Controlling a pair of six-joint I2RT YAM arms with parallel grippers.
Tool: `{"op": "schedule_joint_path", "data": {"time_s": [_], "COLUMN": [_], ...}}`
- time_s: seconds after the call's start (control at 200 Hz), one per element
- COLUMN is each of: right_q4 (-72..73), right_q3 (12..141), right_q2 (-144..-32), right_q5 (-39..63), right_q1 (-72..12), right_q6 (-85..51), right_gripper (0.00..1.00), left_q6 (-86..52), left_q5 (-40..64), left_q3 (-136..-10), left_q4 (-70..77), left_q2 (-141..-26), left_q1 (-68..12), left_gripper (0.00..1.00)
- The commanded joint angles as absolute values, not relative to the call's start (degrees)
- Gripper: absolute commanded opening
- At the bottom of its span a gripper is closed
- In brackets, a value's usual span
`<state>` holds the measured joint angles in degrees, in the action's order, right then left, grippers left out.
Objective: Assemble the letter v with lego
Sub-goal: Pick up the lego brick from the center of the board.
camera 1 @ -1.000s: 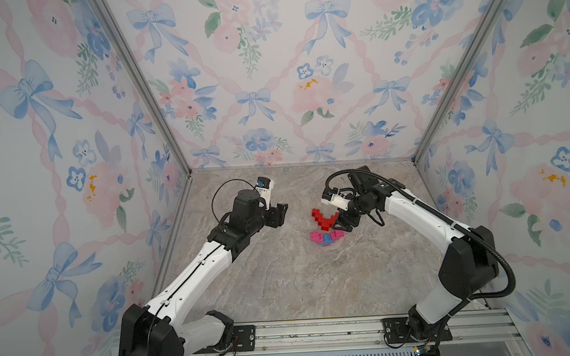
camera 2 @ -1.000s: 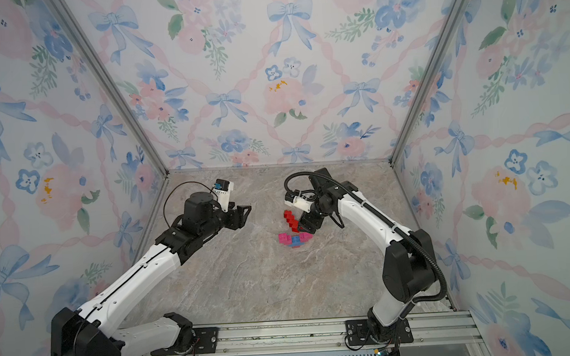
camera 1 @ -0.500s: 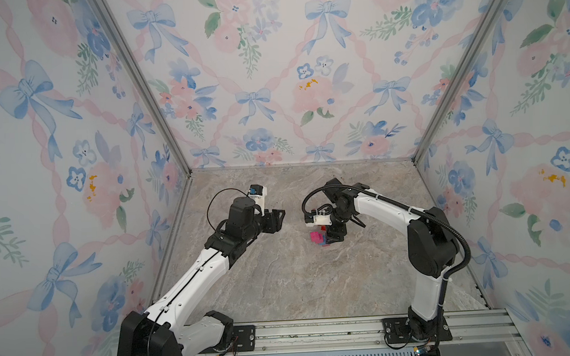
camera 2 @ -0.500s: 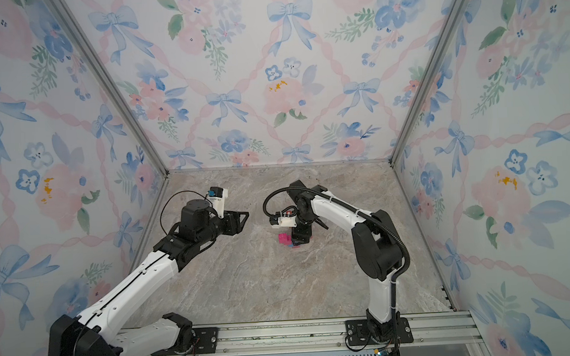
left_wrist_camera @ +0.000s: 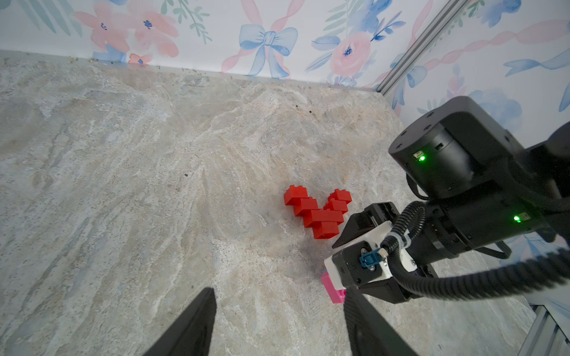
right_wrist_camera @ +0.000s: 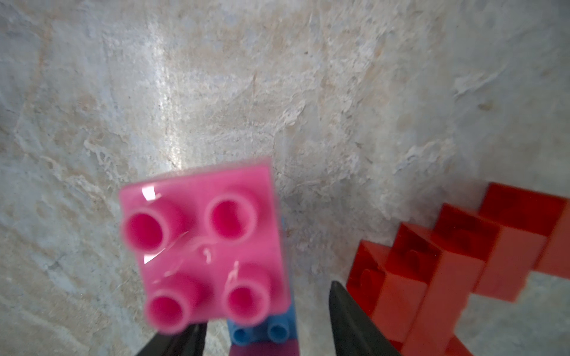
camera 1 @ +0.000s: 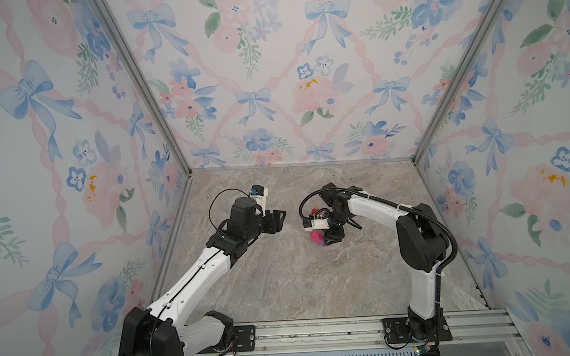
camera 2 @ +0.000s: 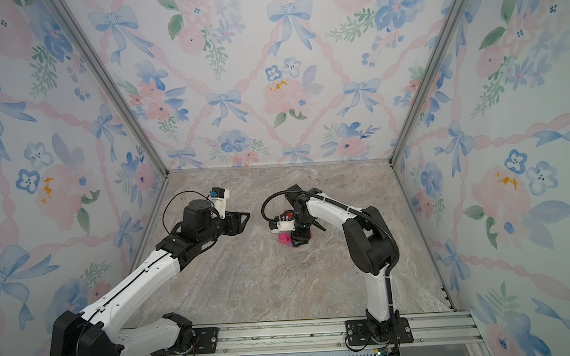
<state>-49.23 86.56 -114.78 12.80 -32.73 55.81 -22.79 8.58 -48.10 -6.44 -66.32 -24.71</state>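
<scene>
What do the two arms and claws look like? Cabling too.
Left arm, right arm: white links, black joints. Left claw, right claw: black, tapered fingers. Black corrugated conduit along the right arm; thin black cable loop at the left wrist. White wrist camera mounts, blue connectors. Green LEDs on right-arm joints.

Two matching robot arms. The left arm and right arm have glossy white link shells joined by bulky matte black joint housings. A thick black ribbed cable conduit runs along the right arm to a white camera mount fitted with a small blue connector. The right arm's black cylindrical joint has small screw holes around its rim and two glowing green indicator lights. The left gripper has black wedge-shaped fingers tapering to points. Black base plates sit bolted on a ribbed aluminium rail.
</scene>
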Motion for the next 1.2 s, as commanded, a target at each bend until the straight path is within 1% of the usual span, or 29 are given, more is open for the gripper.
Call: {"op": "schedule_joint_path", "data": {"time_s": [0.0, 0.16, 0.205, 0.405, 0.655, 0.77, 0.86, 0.975, 1.08, 1.125, 1.195], "right_q4": [-48.6, -48.8, -48.9, -49.9, -50.8, -50.4, -50.8, -53.0, -58.3, -60.9, -63.6], "right_q3": [86.8, 86.4, 86.3, 86.3, 86.6, 86.6, 86.7, 87.6, 88.8, 89.4, 89.8], "right_q2": [-116.1, -116.1, -116.2, -116.4, -117.0, -116.6, -116.5, -116.8, -117.2, -117.5, -117.7], "right_q5": [13.3, 13.7, 13.9, 14.3, 14.3, 14.4, 14.8, 16.9, 21.5, 23.3, 25.1], "right_q1": [-33.2, -33.2, -33.2, -33.3, -33.4, -33.4, -33.3, -33.3, -33.2, -33.2, -33.3], "right_q6": [55.2, 55.2, 55.3, 55.1, 54.7, 54.4, 54.4, 54.4, 55.4, 56.0, 56.2], "right_gripper": [0.58, 0.58, 0.56, 0.52, 0.51, 0.43, 0.43, 0.42, 0.42, 0.37, 0.36], "left_q6": [-22.5, -22.3, -22.2, -22.1, -21.8, -21.8, -21.9, -21.9, -21.8, -21.8, -21.8], "left_q5": [8.3, 8.2, 8.1, 8.0, 7.8, 7.9, 7.9, 7.9, 7.4, 7.5, 7.8], "left_q3": [-47.2, -46.8, -46.8, -46.6, -46.0, -45.9, -45.7, -45.4, -45.0, -44.9, -44.8], "left_q4": [-5.6, -5.6, -5.6, -5.5, -5.6, -5.6, -5.6, -5.6, -5.6, -5.5, -5.5], "left_q2": [-66.6, -66.4, -66.4, -66.3, -65.7, -65.6, -65.6, -65.8, -65.9, -66.0, -66.3], "left_q1": [-24.1, -24.2, -24.1, -24.0, -24.0, -24.0, -23.8, -23.8, -23.9, -23.9, -23.9], "left_gripper": [0.69, 0.69, 0.69, 0.69, 0.69, 0.69, 0.69, 0.69, 0.69, 0.69, 0.69]}}
